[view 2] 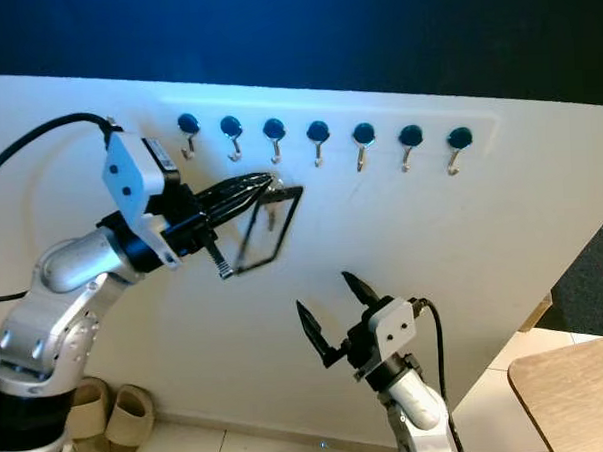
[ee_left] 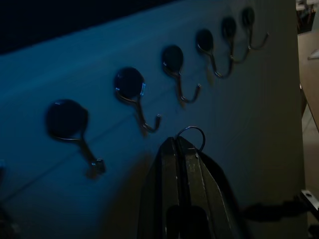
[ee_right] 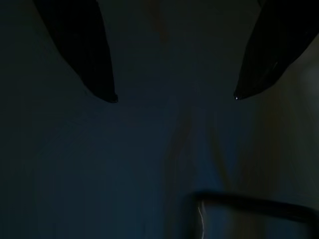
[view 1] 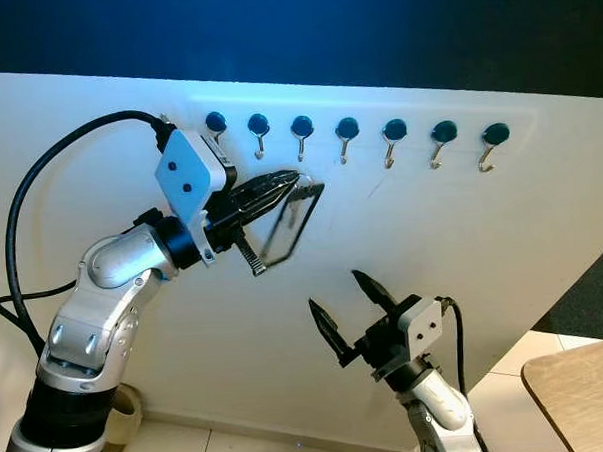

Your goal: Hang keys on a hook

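White wall (view 1: 482,238) fills the scene, w/ a row of seven dark-capped metal hooks (view 1: 347,138) running left to right near its top. Left pincer (view 1: 291,178) is raised to that row, fingers clamped tight on the keys (view 1: 293,218): flat clear dark-framed tag hanging below the tips, small split ring (ee_left: 192,137) poking out past them, just under the 3rd hook from left (view 1: 301,134). Right pincer (view 1: 349,306) sits lower, fingers spread, holding nothing. Keys prob light, stiff metal, slick and apt to swing; best gripped right by the ring so its opening stays free for the hook tip.
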